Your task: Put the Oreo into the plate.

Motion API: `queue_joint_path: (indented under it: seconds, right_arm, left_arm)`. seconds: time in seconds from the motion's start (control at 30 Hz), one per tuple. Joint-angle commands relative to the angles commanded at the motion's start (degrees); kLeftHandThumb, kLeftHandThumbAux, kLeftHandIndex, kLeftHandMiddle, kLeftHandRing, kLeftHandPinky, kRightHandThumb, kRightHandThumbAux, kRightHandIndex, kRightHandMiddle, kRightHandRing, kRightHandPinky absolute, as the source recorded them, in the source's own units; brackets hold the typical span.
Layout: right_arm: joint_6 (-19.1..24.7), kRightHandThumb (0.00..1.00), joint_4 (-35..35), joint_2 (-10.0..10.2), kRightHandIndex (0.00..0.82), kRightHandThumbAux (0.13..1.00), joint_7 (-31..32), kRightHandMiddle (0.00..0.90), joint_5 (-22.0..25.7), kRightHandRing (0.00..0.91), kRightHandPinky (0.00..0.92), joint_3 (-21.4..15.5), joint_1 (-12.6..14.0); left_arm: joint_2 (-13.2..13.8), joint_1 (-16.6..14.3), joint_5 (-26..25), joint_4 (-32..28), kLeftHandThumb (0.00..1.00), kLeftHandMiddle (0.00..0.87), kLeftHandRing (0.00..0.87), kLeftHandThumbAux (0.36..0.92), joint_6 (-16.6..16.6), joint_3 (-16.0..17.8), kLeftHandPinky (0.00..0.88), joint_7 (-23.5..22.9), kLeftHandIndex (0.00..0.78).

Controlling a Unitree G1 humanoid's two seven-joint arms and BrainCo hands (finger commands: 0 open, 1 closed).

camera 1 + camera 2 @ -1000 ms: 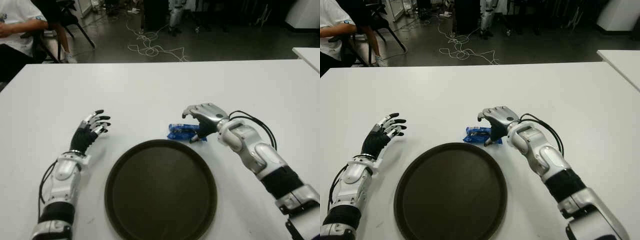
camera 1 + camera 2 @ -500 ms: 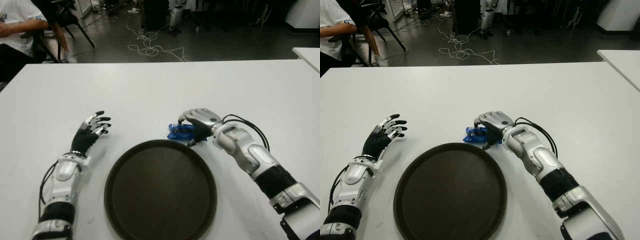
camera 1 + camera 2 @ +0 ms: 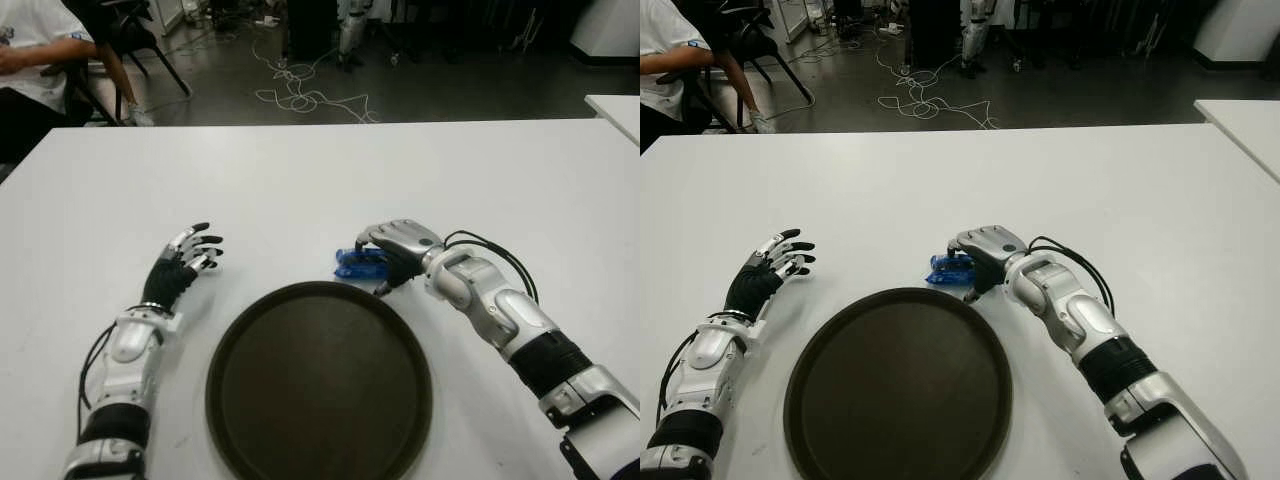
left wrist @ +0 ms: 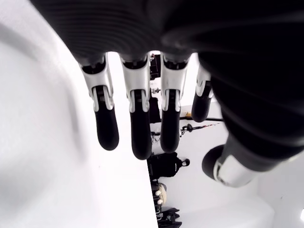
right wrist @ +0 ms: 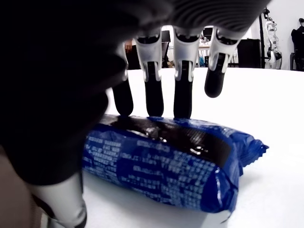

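The Oreo pack [image 3: 352, 264] is a blue wrapper lying on the white table [image 3: 300, 180], just beyond the far rim of the round dark plate [image 3: 320, 390]. My right hand [image 3: 383, 262] covers the pack from the right. In the right wrist view its fingers [image 5: 154, 90] press on the far top edge of the Oreo pack [image 5: 166, 166], and the thumb stands beside the near end. The pack still touches the table. My left hand [image 3: 190, 252] shows left of the plate, with its fingers [image 4: 135, 128] spread and holding nothing.
A seated person [image 3: 30, 60] is beyond the table's far left corner. Cables [image 3: 300, 95] lie on the floor behind the table. A corner of a second white table [image 3: 615, 105] shows at the right.
My right hand has moved left and down onto the Oreo pack and curled its fingers over it. The left hand and the plate have hardly moved.
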Motion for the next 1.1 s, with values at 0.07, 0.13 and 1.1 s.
queue_joint_path:
  seconds: [0.07, 0.13, 1.1]
  right_arm:
    - [-0.3, 0.0, 0.23, 0.02, 0.321, 0.783, -0.36, 0.305, 0.05, 0.287, 0.26, 0.01, 0.04]
    - [-0.4, 0.0, 0.34, 0.02, 0.332, 0.789, -0.51, 0.317, 0.05, 0.305, 0.282, 0.04, 0.04]
    - [1.76, 0.0, 0.69, 0.73, 0.273, 0.773, 0.39, 0.255, -0.7, 0.242, 0.199, 0.91, -0.4]
  left_arm:
    - [0.03, -0.04, 0.07, -0.07, 0.092, 0.298, 0.304, 0.65, -0.05, -0.07, 0.327, -0.06, 0.177]
    - [-0.02, -0.01, -0.08, -0.19, 0.095, 0.298, 0.306, 0.659, -0.06, -0.04, 0.333, -0.19, 0.176]
    - [0.24, 0.98, 0.47, -2.56, 0.094, 0.286, 0.291, 0.656, 0.6, -0.26, 0.315, -0.09, 0.169]
